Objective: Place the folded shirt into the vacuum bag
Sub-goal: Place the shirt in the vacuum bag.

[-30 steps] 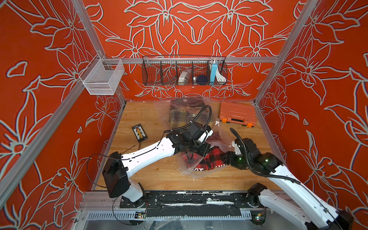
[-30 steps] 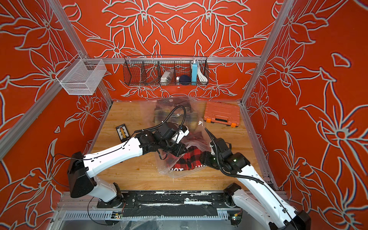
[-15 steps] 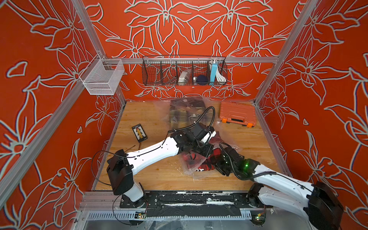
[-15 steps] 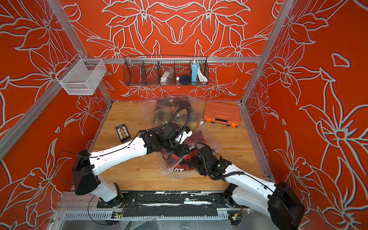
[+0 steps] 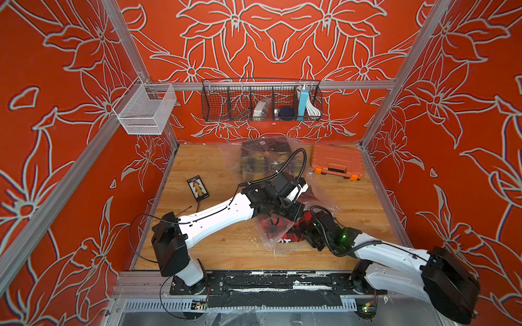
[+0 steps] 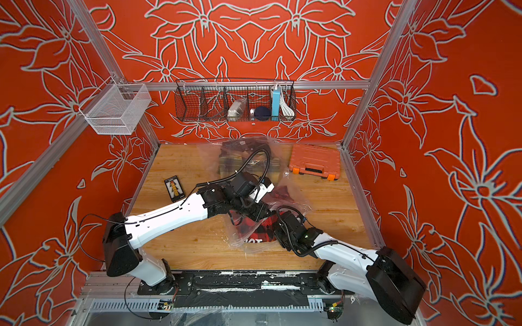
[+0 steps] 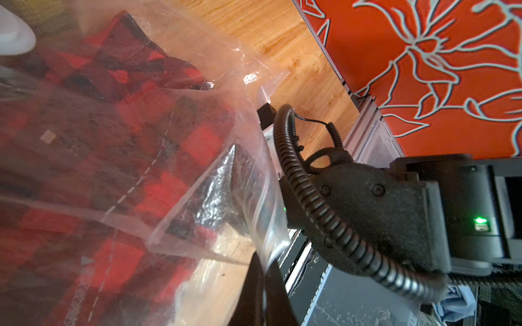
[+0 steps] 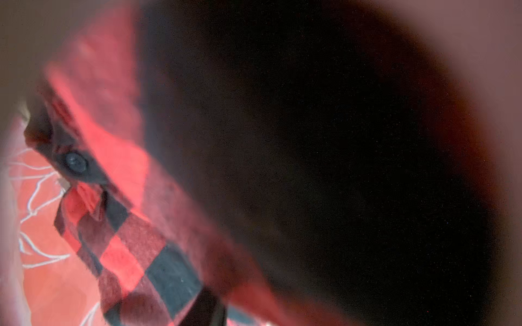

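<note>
The folded shirt (image 5: pixel 288 235) (image 6: pixel 258 235) is red and black plaid and lies at the table's front middle, partly inside the clear vacuum bag (image 5: pixel 322 201) (image 6: pixel 296 197). My left gripper (image 5: pixel 293 211) (image 6: pixel 255 213) is shut on the bag's upper edge; in the left wrist view the plastic (image 7: pixel 226 84) runs into the closed left gripper (image 7: pixel 264 271), above the shirt (image 7: pixel 127 141). My right gripper (image 5: pixel 308 234) (image 6: pixel 278 230) is pushed into the shirt's right side. The right wrist view is filled by plaid cloth (image 8: pixel 127 240); only one dark fingertip (image 8: pixel 209 310) shows.
An orange tool case (image 5: pixel 336 162) lies at the back right. A second clear bag with dark clothes (image 5: pixel 265 158) sits at the back middle. A small black device (image 5: pixel 198 188) lies left. A wire basket (image 5: pixel 261 101) and a white mesh basket (image 5: pixel 144 113) hang on the walls.
My right arm has dropped low and reached left into the shirt at the bag's mouth. My left gripper has stayed shut on the bag, shifting slightly.
</note>
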Motion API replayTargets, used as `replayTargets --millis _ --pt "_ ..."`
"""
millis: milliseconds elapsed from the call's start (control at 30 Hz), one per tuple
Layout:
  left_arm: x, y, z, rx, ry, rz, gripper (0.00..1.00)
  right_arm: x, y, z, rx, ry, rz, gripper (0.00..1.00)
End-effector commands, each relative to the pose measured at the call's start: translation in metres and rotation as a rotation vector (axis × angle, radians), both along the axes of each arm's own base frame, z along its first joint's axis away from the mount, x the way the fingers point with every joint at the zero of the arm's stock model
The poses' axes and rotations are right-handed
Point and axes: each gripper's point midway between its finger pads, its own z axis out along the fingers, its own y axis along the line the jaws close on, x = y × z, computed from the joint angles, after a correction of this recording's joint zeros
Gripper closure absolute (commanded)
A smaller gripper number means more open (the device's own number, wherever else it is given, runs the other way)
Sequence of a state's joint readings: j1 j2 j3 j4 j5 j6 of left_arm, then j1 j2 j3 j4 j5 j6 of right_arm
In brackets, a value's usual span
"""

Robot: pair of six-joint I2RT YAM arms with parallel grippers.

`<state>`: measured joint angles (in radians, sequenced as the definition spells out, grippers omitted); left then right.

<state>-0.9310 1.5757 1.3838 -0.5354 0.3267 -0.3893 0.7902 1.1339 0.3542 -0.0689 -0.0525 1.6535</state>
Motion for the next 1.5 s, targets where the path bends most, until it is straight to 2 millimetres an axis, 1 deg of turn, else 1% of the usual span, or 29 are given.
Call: replayTargets --millis 0,100,200,233,300,367,400,467,533,600,667,733,767,800,833,900,1000,1067,1133,1200,1267,1300,1367,1467 --pt "-0.017 -0.007 0.005 -0.015 0.009 -0.057 1.00 0.018 0.001 -0.007 0.003 -0.045 -0.057 0.79" --pt "-0.031 -0.004 0.001 -0.006 0.021 -0.071 1.00 0.035 0.008 0.000 -0.001 -0.097 -0.061 0.85" --pt "-0.042 -0.004 0.005 -0.016 0.017 -0.084 1.00 0.058 0.017 0.008 0.015 -0.150 -0.069 0.89" --pt "-0.044 -0.003 0.007 -0.017 0.015 -0.086 1.00 0.065 0.020 0.010 0.013 -0.158 -0.070 0.90" --pt "-0.046 -0.002 0.009 -0.019 0.012 -0.088 1.00 0.084 0.029 0.012 0.009 -0.192 -0.039 0.91" --pt "-0.045 0.000 0.008 -0.007 0.002 -0.084 1.00 0.099 0.035 0.011 0.018 -0.196 0.001 0.92" --pt "-0.044 0.001 0.006 0.003 -0.003 -0.084 1.00 0.103 0.036 0.011 0.018 -0.196 0.020 0.93" --pt "-0.043 0.004 0.004 0.018 -0.008 -0.080 1.00 0.104 0.036 0.014 0.015 -0.204 0.041 0.93" --pt "-0.042 0.006 0.001 0.031 -0.017 -0.076 1.00 0.094 0.037 0.020 0.007 -0.185 0.080 0.93" --pt "-0.040 0.006 0.002 0.034 -0.023 -0.074 1.00 0.083 0.029 0.030 -0.039 -0.196 0.090 0.92" --pt "-0.041 0.004 0.007 0.022 -0.023 -0.078 1.00 0.077 0.015 0.037 -0.062 -0.211 0.054 0.92" --pt "-0.044 0.002 0.013 -0.001 -0.016 -0.083 1.00 0.079 0.000 0.045 -0.096 -0.244 0.026 0.93" --pt "-0.046 0.000 0.017 -0.016 -0.014 -0.088 1.00 0.084 -0.005 0.046 -0.109 -0.248 0.022 0.93" --pt "-0.048 0.000 0.020 -0.026 -0.013 -0.092 1.00 0.090 -0.006 0.044 -0.104 -0.242 0.024 0.93" --pt "-0.050 -0.001 0.022 -0.033 -0.015 -0.095 1.00 0.096 -0.005 0.041 -0.094 -0.241 0.025 0.94" --pt "-0.050 0.000 0.023 -0.037 -0.014 -0.092 1.00 0.106 0.005 0.031 -0.073 -0.228 0.048 0.94" --pt "-0.048 0.002 0.017 -0.015 -0.017 -0.086 1.00 0.114 0.024 0.019 -0.040 -0.211 0.090 0.94" --pt "-0.047 0.002 0.009 0.002 -0.012 -0.081 1.00 0.113 0.028 0.010 -0.038 -0.194 0.105 0.90" --pt "-0.046 0.003 0.003 0.013 -0.009 -0.074 1.00 0.108 0.028 0.005 -0.040 -0.177 0.130 0.82" --pt "-0.042 0.004 -0.002 0.025 -0.012 -0.061 1.00 0.101 0.028 0.011 -0.032 -0.184 0.166 0.70" --pt "-0.034 0.008 -0.007 0.035 -0.013 -0.031 1.00 0.088 0.026 0.021 -0.042 -0.180 0.229 0.55" --pt "-0.032 0.010 -0.008 0.037 -0.011 -0.024 1.00 0.081 0.024 0.025 -0.051 -0.178 0.256 0.50" --pt "-0.025 0.012 -0.010 0.036 -0.017 -0.005 1.00 0.065 0.019 0.033 -0.056 -0.172 0.304 0.42" --pt "-0.017 0.012 -0.011 0.031 -0.018 0.014 1.00 0.043 0.008 0.042 -0.062 -0.162 0.340 0.35"
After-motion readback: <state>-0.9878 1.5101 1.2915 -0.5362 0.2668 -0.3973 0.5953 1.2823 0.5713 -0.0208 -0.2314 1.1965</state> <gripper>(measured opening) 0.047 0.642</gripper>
